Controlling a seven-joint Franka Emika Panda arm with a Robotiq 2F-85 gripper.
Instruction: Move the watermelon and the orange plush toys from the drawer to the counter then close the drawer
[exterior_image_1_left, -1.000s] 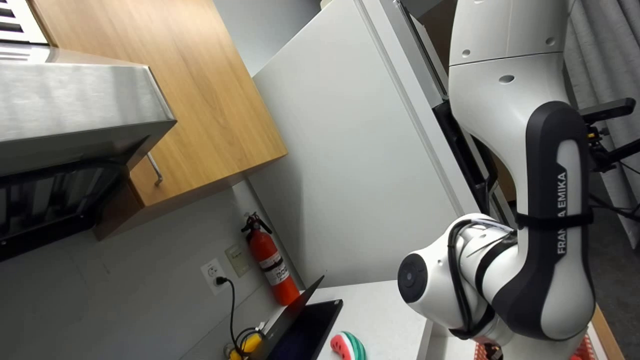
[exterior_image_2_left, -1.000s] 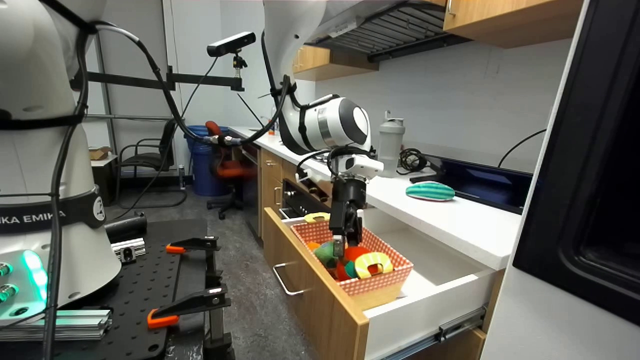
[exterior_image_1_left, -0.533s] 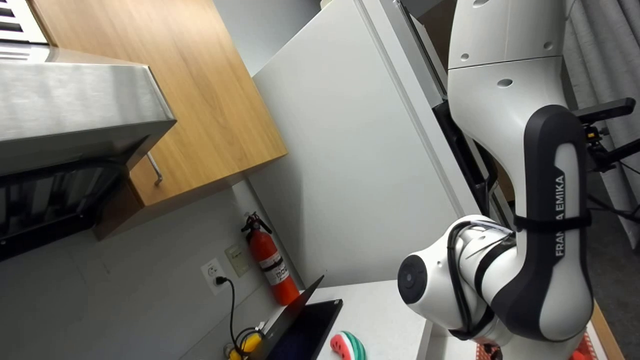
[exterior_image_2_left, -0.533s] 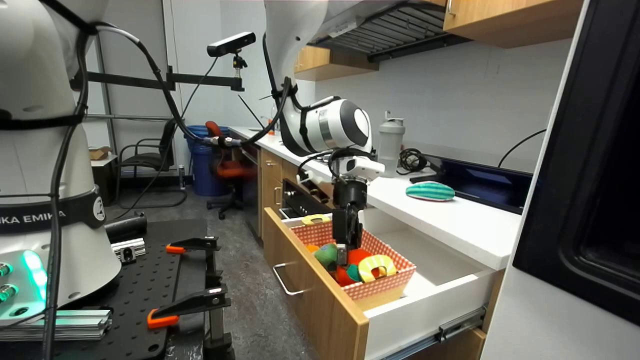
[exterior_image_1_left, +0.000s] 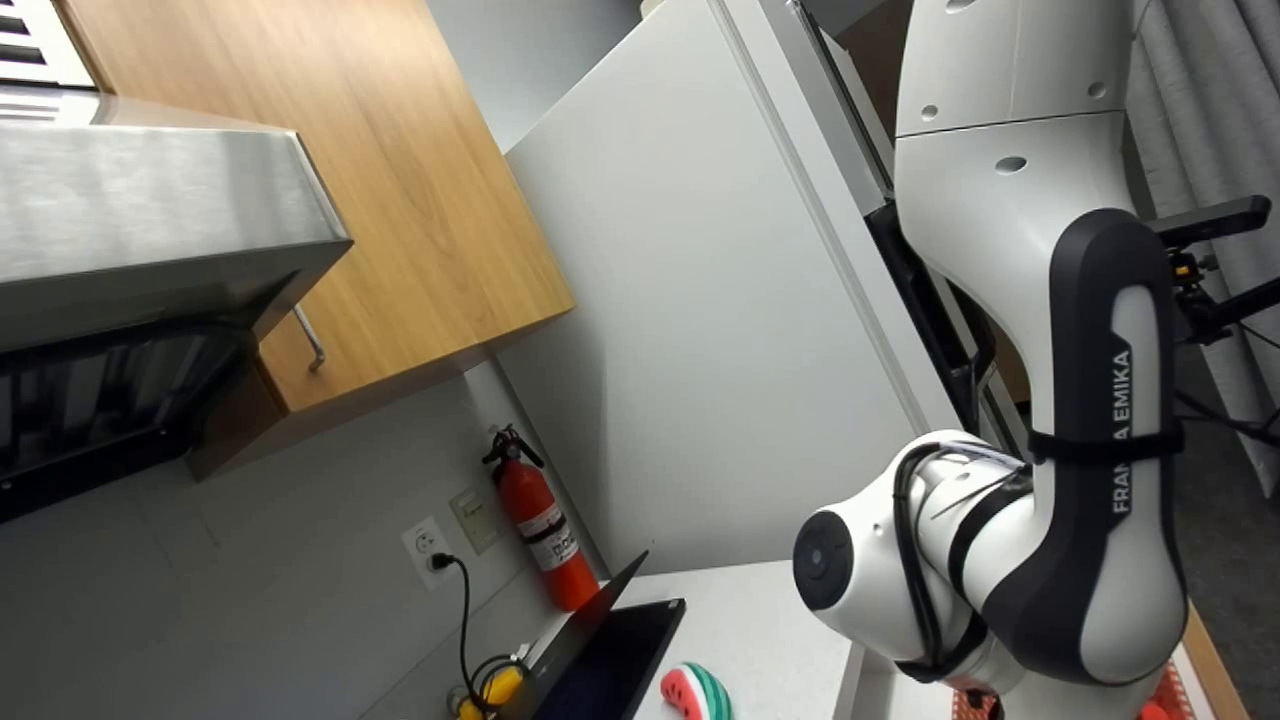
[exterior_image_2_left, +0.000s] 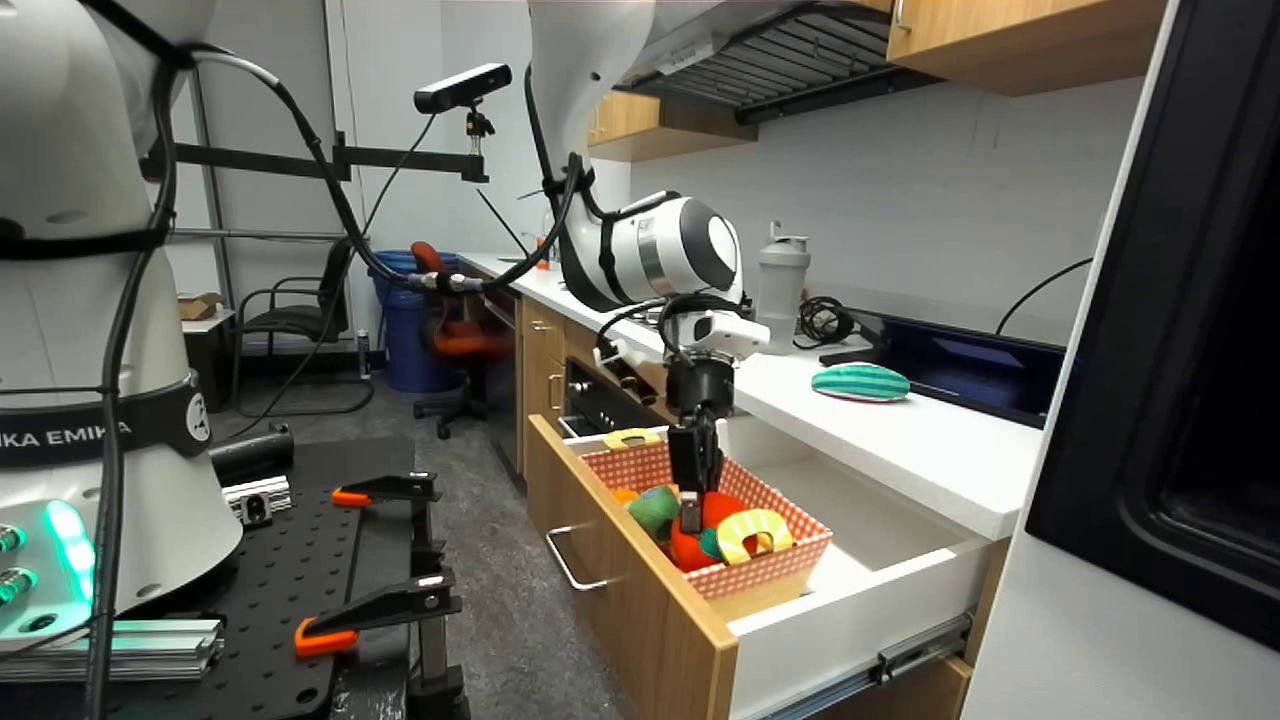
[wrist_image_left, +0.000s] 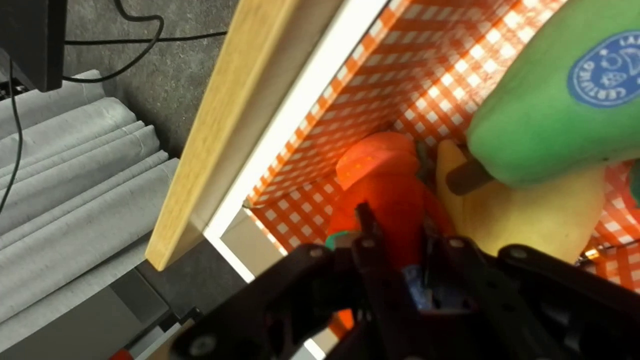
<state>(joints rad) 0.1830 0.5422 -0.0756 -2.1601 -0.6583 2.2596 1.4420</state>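
The watermelon plush, green-striped with a red face, lies on the white counter (exterior_image_2_left: 960, 465); both exterior views show this watermelon (exterior_image_1_left: 697, 692) (exterior_image_2_left: 860, 382). Below the counter the drawer (exterior_image_2_left: 640, 590) is pulled out, holding a red-checked basket (exterior_image_2_left: 740, 575) of plush toys. My gripper (exterior_image_2_left: 700, 503) reaches down into that basket. In the wrist view the gripper (wrist_image_left: 395, 217) has its fingers pressed into a red-orange plush (wrist_image_left: 390, 195), which fills the gap and bulges on either side. Whether this is the orange plush I cannot tell. Another orange toy (exterior_image_2_left: 625, 496) shows at the basket's far end.
A green plush (wrist_image_left: 560, 100) and a yellow plush (wrist_image_left: 530, 215) lie beside the fingers in the basket. The basket has yellow handles (exterior_image_2_left: 755, 533). A shaker bottle (exterior_image_2_left: 783, 285) and a dark tray-like object (exterior_image_2_left: 975, 372) stand on the counter.
The jaws have come together around the red-orange plush. My gripper has moved slightly lower and to the right in an exterior view, and the basket shifted a little the same way.
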